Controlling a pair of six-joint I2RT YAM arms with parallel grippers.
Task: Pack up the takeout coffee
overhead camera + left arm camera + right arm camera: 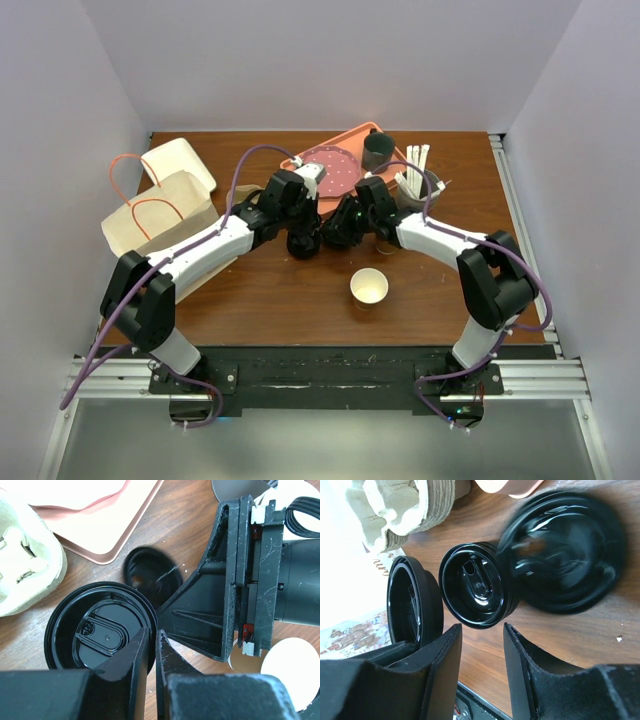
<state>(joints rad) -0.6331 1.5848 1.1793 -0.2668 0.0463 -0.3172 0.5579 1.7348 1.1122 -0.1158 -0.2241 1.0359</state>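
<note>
Lying at the table's 9 o'clock, a paper bag (160,215) borders the left gripper (153,636), whose nearly closed jaws pinch the rim of a black sip lid (95,630). Facing it, the right gripper (481,630) holds its jaws half open, gripping nothing. Lidless, the kraft cup (369,288) stands upright at their 5 o'clock.

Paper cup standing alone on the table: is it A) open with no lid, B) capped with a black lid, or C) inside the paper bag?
A: the cup stands upright on the table, its pale inside showing and no lid on it.
</note>
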